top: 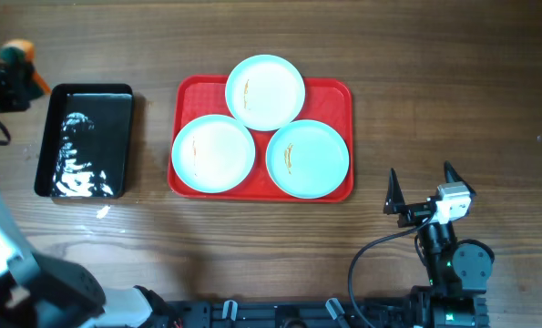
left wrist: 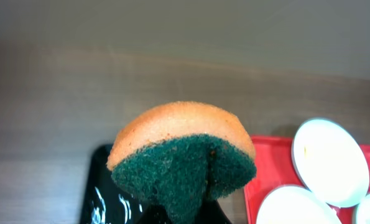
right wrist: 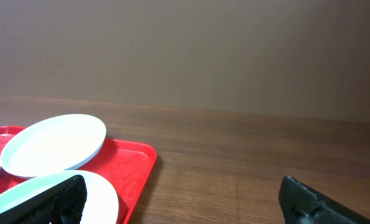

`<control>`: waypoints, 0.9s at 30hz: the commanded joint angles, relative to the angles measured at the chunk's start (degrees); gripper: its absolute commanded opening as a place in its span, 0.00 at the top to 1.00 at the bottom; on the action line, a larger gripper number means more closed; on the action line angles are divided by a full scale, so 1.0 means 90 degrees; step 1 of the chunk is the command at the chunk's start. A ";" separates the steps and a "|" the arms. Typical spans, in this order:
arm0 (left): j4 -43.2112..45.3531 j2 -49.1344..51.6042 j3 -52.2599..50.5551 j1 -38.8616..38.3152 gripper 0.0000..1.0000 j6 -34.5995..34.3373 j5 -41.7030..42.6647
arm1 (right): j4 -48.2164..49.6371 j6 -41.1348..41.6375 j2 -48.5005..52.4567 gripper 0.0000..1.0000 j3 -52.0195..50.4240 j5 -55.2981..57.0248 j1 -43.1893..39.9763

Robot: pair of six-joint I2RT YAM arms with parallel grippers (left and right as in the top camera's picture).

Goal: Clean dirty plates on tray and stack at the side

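Observation:
Three pale blue-white plates lie on the red tray (top: 337,95): one at the back (top: 265,92), one front left (top: 213,153) and one front right (top: 307,158). Each has a thin orange-brown smear near its centre. My left gripper (top: 12,77) is at the far left, beyond the black tray, and is shut on an orange sponge with a green scouring face (left wrist: 181,155). Its fingers are hidden behind the sponge. My right gripper (top: 421,178) is open and empty, to the right of the red tray. In the right wrist view it (right wrist: 185,205) faces bare table to the right of the tray.
A glossy black tray (top: 86,141) holding water stands left of the red tray and also shows in the left wrist view (left wrist: 101,186). A small white scrap (top: 104,211) lies on the wooden table in front of it. The arm bases and cables are at the front edge.

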 commanded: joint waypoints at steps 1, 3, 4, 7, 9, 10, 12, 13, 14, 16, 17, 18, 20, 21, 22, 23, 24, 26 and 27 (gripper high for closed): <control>-0.0136 0.1183 -0.0942 -0.0017 0.96 -0.0053 0.0015 | 0.0022 -0.0078 -0.0022 0.00 -0.0007 0.0066 -0.0024; -0.0204 0.1302 -0.0896 -0.0017 0.96 -0.0056 0.0153 | 0.0024 -0.0078 -0.0022 0.00 -0.0007 0.0066 -0.0024; -0.0202 0.1141 -0.0726 -0.0012 0.96 -0.0056 0.0338 | 0.0024 -0.0078 -0.0022 0.00 -0.0007 0.0066 -0.0024; -0.0185 0.0202 0.0228 -0.0049 0.96 -0.0058 0.0758 | 0.0024 -0.0078 -0.0022 0.00 -0.0007 0.0066 -0.0024; 0.0051 -0.0277 0.0427 -0.0095 0.96 -0.0056 0.0729 | 0.0022 -0.0078 -0.0022 0.00 -0.0007 0.0066 -0.0024; 0.0114 -0.0466 0.0425 -0.0100 0.96 -0.0053 0.0712 | 0.0024 -0.0078 -0.0022 0.00 -0.0007 0.0066 -0.0024; -0.0250 -0.0418 0.0328 -0.0102 0.96 -0.0027 0.0240 | 0.0024 -0.0078 -0.0022 0.00 -0.0007 0.0066 -0.0024; -0.0342 -0.0291 0.0168 -0.0100 0.96 -0.0027 0.0034 | 0.0024 -0.0078 -0.0022 0.00 -0.0007 0.0066 -0.0024; -0.0389 -0.0083 -0.0134 -0.0102 0.96 -0.0029 -0.0136 | 0.0022 -0.0078 -0.0022 0.00 -0.0007 0.0066 -0.0024; -0.0396 0.0457 -0.0687 -0.0102 0.96 -0.0036 -0.0121 | 0.0024 -0.0080 -0.0022 0.00 -0.0007 0.0066 -0.0024; -0.0396 0.0656 -0.0848 -0.0100 0.96 -0.0036 -0.0090 | 0.0024 -0.0078 -0.0022 0.00 -0.0007 0.0066 -0.0024; -0.0401 0.0806 -0.0925 -0.0100 0.96 -0.0036 -0.0027 | 0.0024 -0.0078 -0.0022 0.00 -0.0007 0.0066 -0.0024; -0.0384 0.0877 -0.0928 -0.0100 0.96 -0.0085 0.0318 | 0.0024 -0.0078 -0.0022 0.00 -0.0007 0.0066 -0.0024; -0.0257 0.0828 -0.0925 -0.0085 0.96 -0.0236 0.0687 | 0.0024 -0.0078 -0.0022 0.00 -0.0007 0.0066 -0.0024; -0.0041 0.0777 -0.0920 -0.0058 0.96 -0.0651 0.1008 | 0.0024 -0.0078 -0.0022 0.00 -0.0007 0.0066 -0.0024; 0.0177 0.0729 -0.0911 -0.0024 0.96 -0.1035 0.1362 | 0.0024 -0.0078 -0.0022 0.00 -0.0007 0.0066 -0.0024; 0.0563 0.0605 -0.0908 0.0049 0.96 -0.1557 0.2059 | 0.0024 -0.0080 -0.0022 0.00 -0.0007 0.0066 -0.0024; 0.1285 0.0308 -0.0908 0.0160 0.96 -0.2222 0.2885 | 0.0024 -0.0078 -0.0022 0.00 -0.0007 0.0066 -0.0024; 0.1620 0.0114 -0.0908 0.0189 0.96 -0.2431 0.2985 | 0.0024 -0.0078 -0.0022 0.00 -0.0007 0.0066 -0.0024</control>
